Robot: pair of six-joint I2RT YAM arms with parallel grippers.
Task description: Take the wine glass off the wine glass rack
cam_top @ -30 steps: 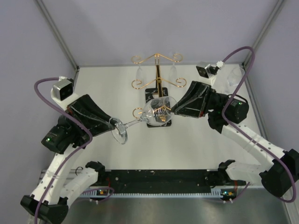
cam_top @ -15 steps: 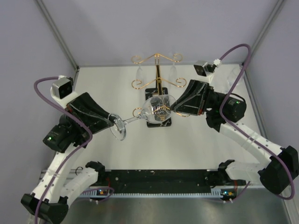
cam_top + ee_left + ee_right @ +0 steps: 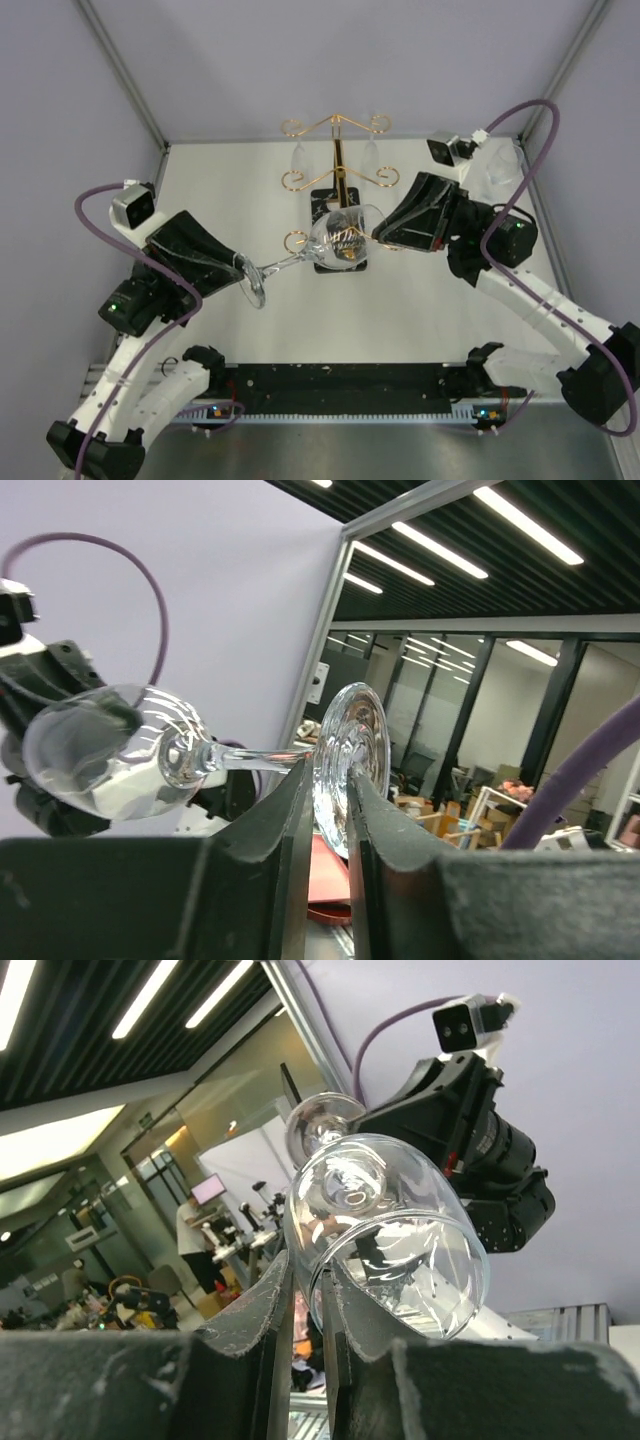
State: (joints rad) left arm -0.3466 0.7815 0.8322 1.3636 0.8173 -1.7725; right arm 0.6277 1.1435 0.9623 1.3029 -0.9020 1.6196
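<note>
Holding, both arms at once: one wine glass (image 3: 335, 240), clear and stemmed, lying on its side in the air.

Place: near side of the wine glass rack (image 3: 338, 150). The bowl hangs over the rack's black base, in front of the post. The foot reaches out past the base, away from the rack on your left arm's side.

Long axis: the stem runs across the rack's front, bowl end close to the post, foot end farther out and a little nearer the arm bases.

Tool, left gripper (image 3: 243, 272): narrow, pinched on the edge of the foot disc; the left wrist view shows the disc seated between the pads.

Tool, right gripper (image 3: 374, 233): narrow, nipping the bowl at its rim, and the closer of the two to the rack.

Clearance: one curled gold arm of the rack sits just beside the stem; you cannot tell from above whether they touch.

Handling note, as a judgement: draw both ends away from the post together, since one arm leading would twist the glass.
</note>
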